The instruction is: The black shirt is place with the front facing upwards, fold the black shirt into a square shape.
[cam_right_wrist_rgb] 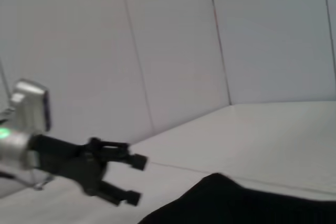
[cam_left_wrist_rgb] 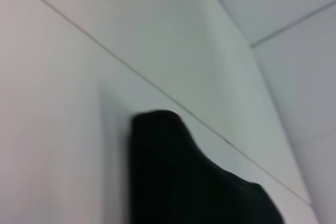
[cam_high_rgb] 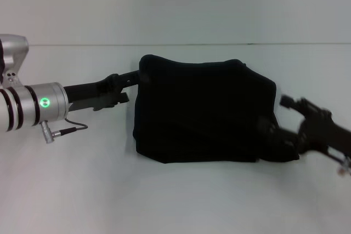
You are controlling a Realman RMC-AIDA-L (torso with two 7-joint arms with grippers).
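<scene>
While the black shirt (cam_high_rgb: pixel 203 110) lies folded, long axis left-right, the left gripper (cam_high_rgb: pixel 130 86) is spread open (empty); right gripper (cam_high_rgb: pixel 274 127) is open and empty too.

Silver wrist (cam_high_rgb: pixel 33 105) (green light), black gripper (cam_right_wrist_rgb: pixel 134 179)

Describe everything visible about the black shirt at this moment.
The black shirt is plain dark cloth, folded into a rough, slightly lumpy rectangle lying on the white table. No lettering or sleeves show. Its edges are uneven, the near right corner trailing out. The left gripper sits at its far left corner, jaws open; the right gripper is by its right edge.
</scene>
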